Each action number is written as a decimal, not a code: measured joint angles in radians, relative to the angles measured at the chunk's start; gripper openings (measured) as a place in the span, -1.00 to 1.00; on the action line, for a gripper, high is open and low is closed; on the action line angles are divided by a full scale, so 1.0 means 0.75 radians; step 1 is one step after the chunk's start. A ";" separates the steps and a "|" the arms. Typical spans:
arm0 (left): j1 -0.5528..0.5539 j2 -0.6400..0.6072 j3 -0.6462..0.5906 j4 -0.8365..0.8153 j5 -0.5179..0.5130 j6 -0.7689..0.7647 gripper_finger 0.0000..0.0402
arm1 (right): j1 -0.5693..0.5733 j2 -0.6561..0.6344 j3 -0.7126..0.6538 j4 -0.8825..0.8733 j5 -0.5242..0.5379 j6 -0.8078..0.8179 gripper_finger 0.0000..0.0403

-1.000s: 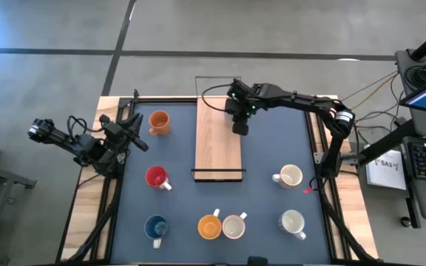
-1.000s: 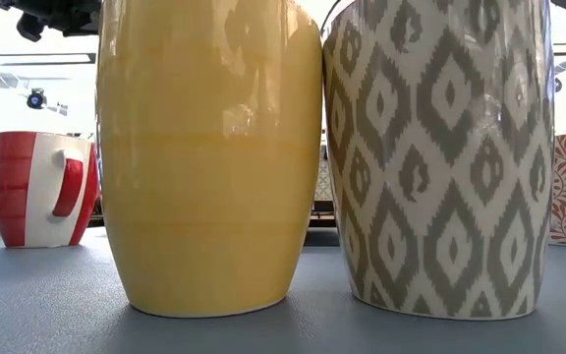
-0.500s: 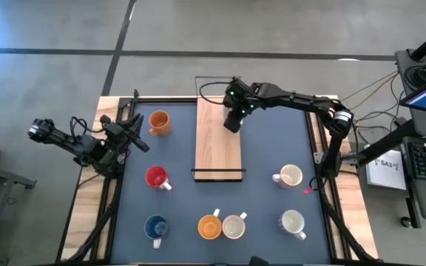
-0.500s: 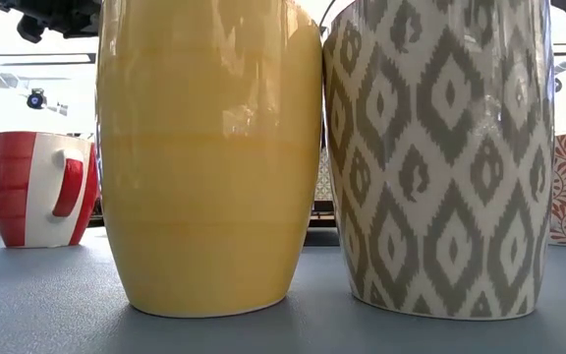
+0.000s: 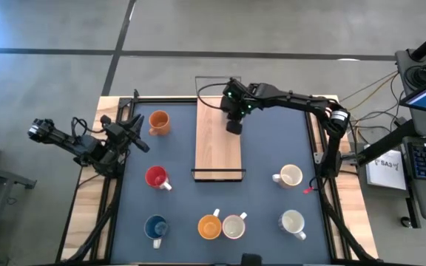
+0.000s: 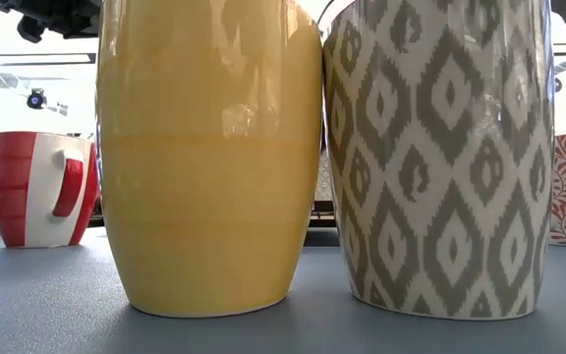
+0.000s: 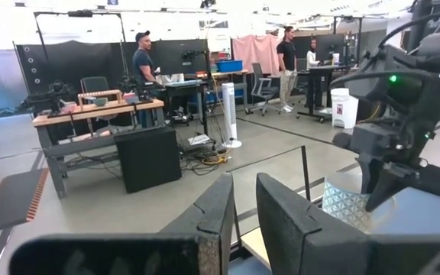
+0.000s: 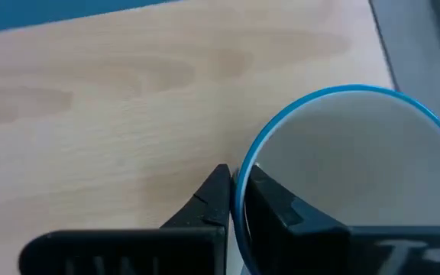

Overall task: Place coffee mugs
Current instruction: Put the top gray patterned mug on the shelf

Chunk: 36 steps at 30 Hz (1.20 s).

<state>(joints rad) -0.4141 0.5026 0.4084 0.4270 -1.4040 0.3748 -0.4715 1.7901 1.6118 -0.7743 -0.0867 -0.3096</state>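
Observation:
My right gripper point(image 5: 233, 124) reaches over the far half of the wooden board point(image 5: 217, 151) and is shut on a white mug with a blue rim point(image 8: 350, 176). The left wrist view shows this mug's patterned wall point(image 7: 344, 208) below the gripper. Seven other mugs stand on the dark mat: orange point(image 5: 158, 122), red point(image 5: 156, 177), blue point(image 5: 155, 227), orange point(image 5: 209, 226), white point(image 5: 234, 226), white point(image 5: 292, 222), cream point(image 5: 290, 176). My left gripper point(image 5: 136, 136) waits slightly open at the table's left edge, touching nothing. My right gripper pinches the mug's blue rim point(image 8: 242, 177) between its two fingers, one finger point(image 8: 273, 205) inside the cup and the other point(image 8: 217, 197) outside. It comes from above, pointing down. The mug is upright over the board; whether its base rests on the wood cannot be told.
The board has a thin wire frame at its far end point(image 5: 217, 79) and a dark rail at its near end point(image 5: 217, 174). In the low view, a yellow mug point(image 6: 209, 157) and a grey-patterned mug point(image 6: 438, 157) fill the foreground. People stand in the room behind.
My right gripper has moved slightly left, staying over the board. The gripper has just shut on the rim.

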 joint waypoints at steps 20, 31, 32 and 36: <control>0.000 0.000 -0.008 -0.024 0.000 -0.024 -0.79 | -0.130 0.075 0.048 0.047 0.021 -0.147 -0.89; 0.000 0.025 -0.008 -0.035 0.001 -0.021 -0.79 | -0.132 0.069 0.049 0.043 0.085 -0.147 -0.69; 0.002 0.029 -0.008 -0.035 0.001 -0.021 -0.79 | -0.132 0.062 0.049 0.044 0.084 -0.147 -0.66; 0.009 0.037 0.001 -0.034 0.001 -0.018 -0.79 | -0.131 0.044 0.049 0.045 0.083 -0.147 -0.55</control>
<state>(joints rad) -0.4076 0.5304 0.4093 0.4013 -1.4036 0.3611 -0.5694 1.8228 1.6485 -0.7406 -0.0246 -0.4202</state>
